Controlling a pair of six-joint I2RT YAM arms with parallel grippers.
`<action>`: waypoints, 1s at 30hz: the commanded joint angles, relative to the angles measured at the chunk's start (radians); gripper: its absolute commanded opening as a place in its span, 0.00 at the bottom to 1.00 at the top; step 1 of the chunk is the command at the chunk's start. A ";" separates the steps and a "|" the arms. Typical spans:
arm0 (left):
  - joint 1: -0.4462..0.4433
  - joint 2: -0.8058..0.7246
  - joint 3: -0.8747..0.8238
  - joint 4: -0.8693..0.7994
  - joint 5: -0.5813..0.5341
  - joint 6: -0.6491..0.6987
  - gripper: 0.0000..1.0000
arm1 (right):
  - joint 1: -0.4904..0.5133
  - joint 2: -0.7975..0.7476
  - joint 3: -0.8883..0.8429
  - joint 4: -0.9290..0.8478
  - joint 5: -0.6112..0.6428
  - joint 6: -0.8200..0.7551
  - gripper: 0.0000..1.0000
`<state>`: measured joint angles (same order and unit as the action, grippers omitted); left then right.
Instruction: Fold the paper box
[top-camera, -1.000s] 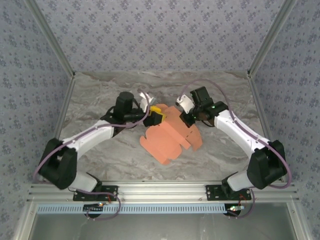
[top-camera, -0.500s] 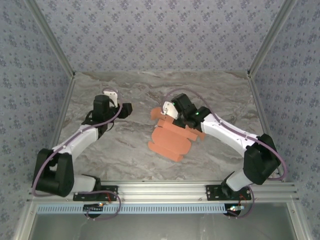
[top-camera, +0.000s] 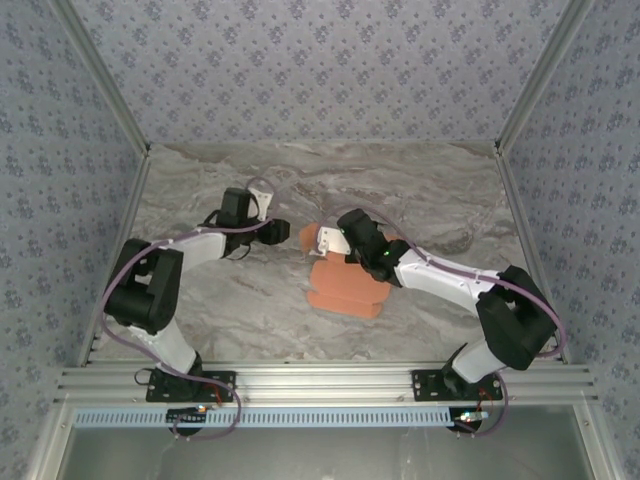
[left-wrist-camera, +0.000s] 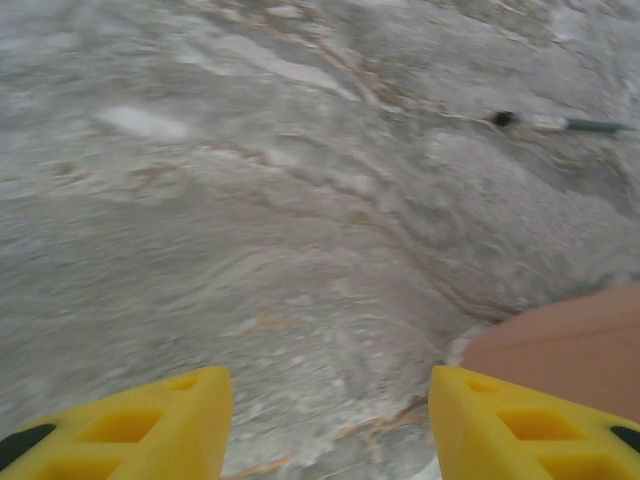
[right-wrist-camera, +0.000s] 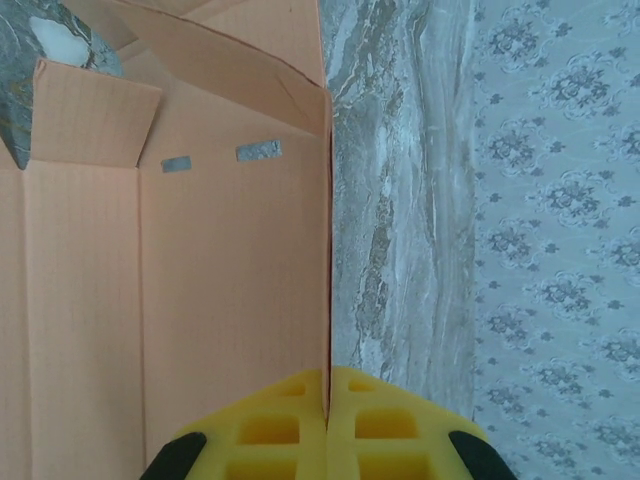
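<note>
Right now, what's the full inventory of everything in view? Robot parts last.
salmon-orange card paper box: 1, salmon-orange, partly folded, mid-table between the arms
marble-patterned table: 1, grey-brown, under everything
patterned wall panels: 3, grey-blue floral, along the table's far and side edges
aluminium rail: 1, silver, near edge, carrying both arm bases
thin dark object: 1, black, lying far out on the table; too blurred to identify
left gripper: 1, yellow fingers, open, just left of the box, holding nothing
right gripper: 1, yellow fingers, shut on an edge of the box
</note>
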<state>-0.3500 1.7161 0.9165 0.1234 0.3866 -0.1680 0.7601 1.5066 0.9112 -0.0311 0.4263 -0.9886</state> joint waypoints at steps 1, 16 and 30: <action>-0.010 0.037 0.033 0.039 0.093 0.055 0.54 | -0.019 0.014 -0.020 0.073 -0.007 -0.049 0.00; -0.017 -0.167 -0.155 0.247 0.078 0.041 0.56 | -0.127 -0.016 0.062 -0.130 -0.290 0.173 0.00; -0.237 -0.323 -0.137 0.168 0.091 0.397 0.55 | -0.177 -0.020 0.160 -0.312 -0.467 0.270 0.00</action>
<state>-0.5709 1.4002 0.7441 0.3264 0.4648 0.1154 0.5941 1.5055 1.0344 -0.2718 0.0235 -0.7593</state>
